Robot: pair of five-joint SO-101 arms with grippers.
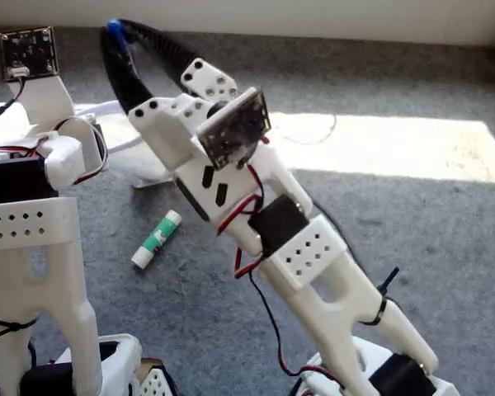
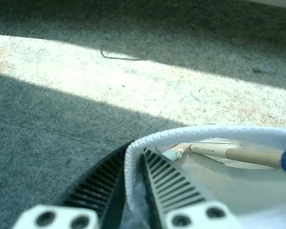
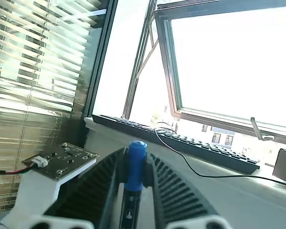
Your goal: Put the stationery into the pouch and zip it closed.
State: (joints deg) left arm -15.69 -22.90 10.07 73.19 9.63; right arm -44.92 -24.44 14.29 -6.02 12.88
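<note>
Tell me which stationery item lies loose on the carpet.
The green-and-white glue stick, on its side. The blue-capped pen is in the right hand; another pen is in the pouch.

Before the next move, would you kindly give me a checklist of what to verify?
1. Right gripper shut on the pen: ok.
2. Left gripper clamped on the pouch rim: ok.
3. Pouch mouth open: ok, stationery lies inside.
4. Pen aimed at the pouch: not ok, it points up toward the window.
5. Glue stick packed: not ok, it lies on the carpet.
</note>
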